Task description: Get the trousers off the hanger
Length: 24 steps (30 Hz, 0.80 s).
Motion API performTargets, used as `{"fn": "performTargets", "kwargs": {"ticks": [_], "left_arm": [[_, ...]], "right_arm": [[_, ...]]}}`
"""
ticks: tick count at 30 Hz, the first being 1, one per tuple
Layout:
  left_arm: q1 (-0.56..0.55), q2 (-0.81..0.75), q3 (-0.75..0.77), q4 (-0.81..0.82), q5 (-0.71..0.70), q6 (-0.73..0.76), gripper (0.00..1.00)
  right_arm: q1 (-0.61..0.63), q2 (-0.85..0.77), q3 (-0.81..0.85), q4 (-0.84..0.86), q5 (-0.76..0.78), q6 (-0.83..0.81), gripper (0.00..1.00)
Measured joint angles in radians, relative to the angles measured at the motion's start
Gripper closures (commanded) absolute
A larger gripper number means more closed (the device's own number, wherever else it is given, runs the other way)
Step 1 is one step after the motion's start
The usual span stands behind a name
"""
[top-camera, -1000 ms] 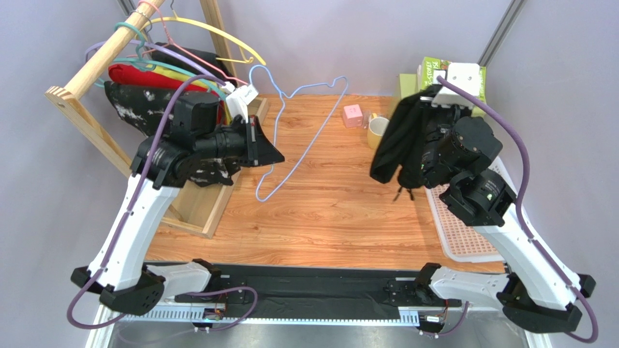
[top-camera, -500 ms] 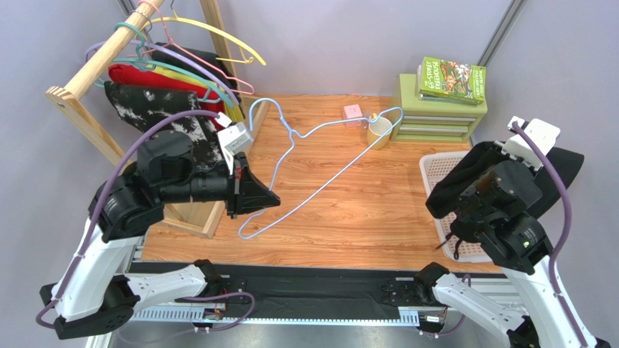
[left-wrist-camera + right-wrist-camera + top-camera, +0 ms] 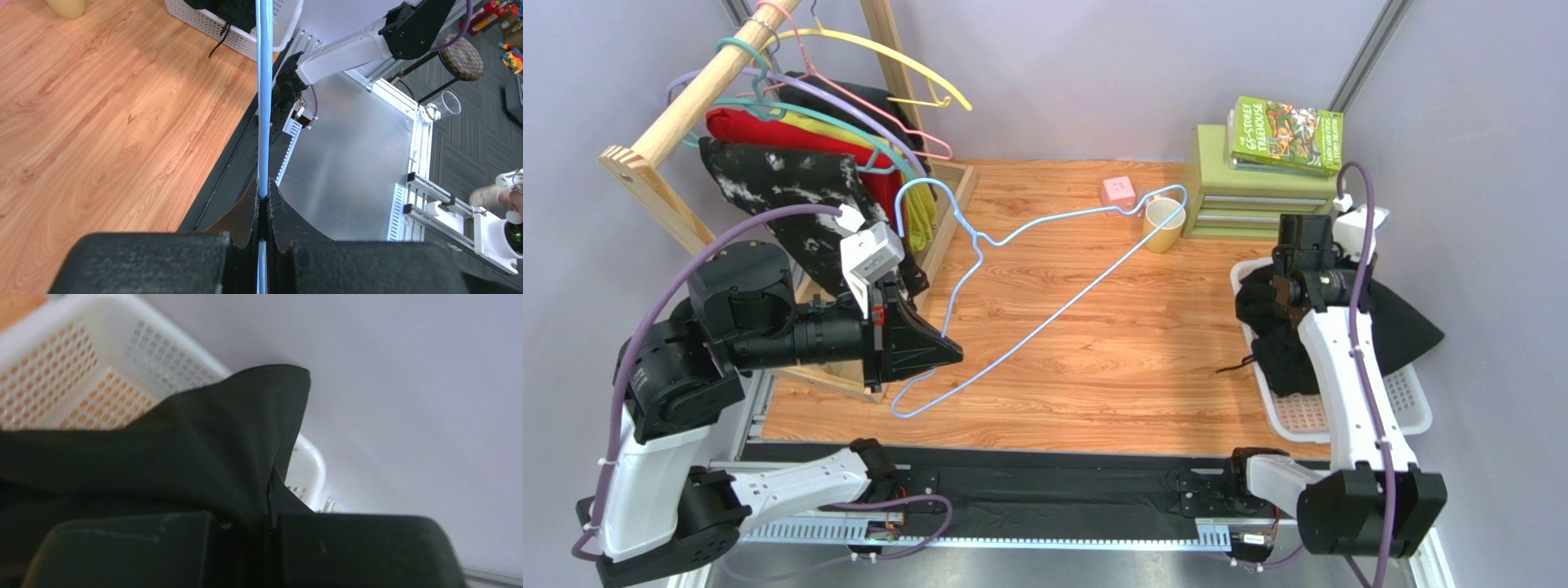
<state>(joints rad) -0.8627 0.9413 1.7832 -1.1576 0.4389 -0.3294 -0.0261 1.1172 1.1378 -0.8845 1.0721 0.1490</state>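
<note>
Pinching the thin wire of the hanger (image 3: 264, 92), the left claw (image 3: 264, 197) is fully closed and holds it slanted above the wooden surface (image 3: 1112, 368). Right claw (image 3: 270, 505) is clamped on the trousers (image 3: 1274, 349). They're bunched in and over the white basket (image 3: 1416, 414) at the right edge, well apart from the hanger.

Lighting bright, even, diffuse. Shadows on the desk (image 3: 1100, 355) soft, faint. Overhead view sharp. Right wrist view soft-focused; the trousers (image 3: 184, 459) show little surface detail.
</note>
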Motion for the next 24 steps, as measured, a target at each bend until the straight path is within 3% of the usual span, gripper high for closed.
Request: {"fn": "performTargets", "kwargs": {"ticks": [4,6,9,11,15,19,24], "left_arm": [[0.000,0.023,0.045,-0.034,-0.006,0.007,1.00],[0.000,0.035,0.059,-0.047,-0.009,0.010,1.00],[0.000,0.053,0.063,-0.053,-0.011,0.013,1.00],[0.000,0.075,0.071,-0.060,-0.012,0.014,1.00],[0.000,0.126,0.108,-0.072,-0.014,0.014,1.00],[0.000,0.176,0.143,-0.081,-0.014,0.016,1.00],[0.000,0.219,0.148,-0.082,-0.015,0.018,1.00]], "right_arm": [[-0.002,0.086,-0.028,-0.039,-0.108,0.087,1.00],[-0.002,0.140,-0.027,-0.048,-0.149,0.117,0.90],[-0.002,0.238,-0.005,-0.080,-0.204,0.171,0.57],[-0.002,0.300,0.029,-0.110,-0.241,0.203,0.29],[-0.001,0.366,0.130,-0.219,-0.317,0.267,0.00],[0.006,0.354,0.301,-0.363,-0.362,0.318,0.00],[0.086,0.261,0.528,-0.422,-0.374,0.328,0.00]]}}
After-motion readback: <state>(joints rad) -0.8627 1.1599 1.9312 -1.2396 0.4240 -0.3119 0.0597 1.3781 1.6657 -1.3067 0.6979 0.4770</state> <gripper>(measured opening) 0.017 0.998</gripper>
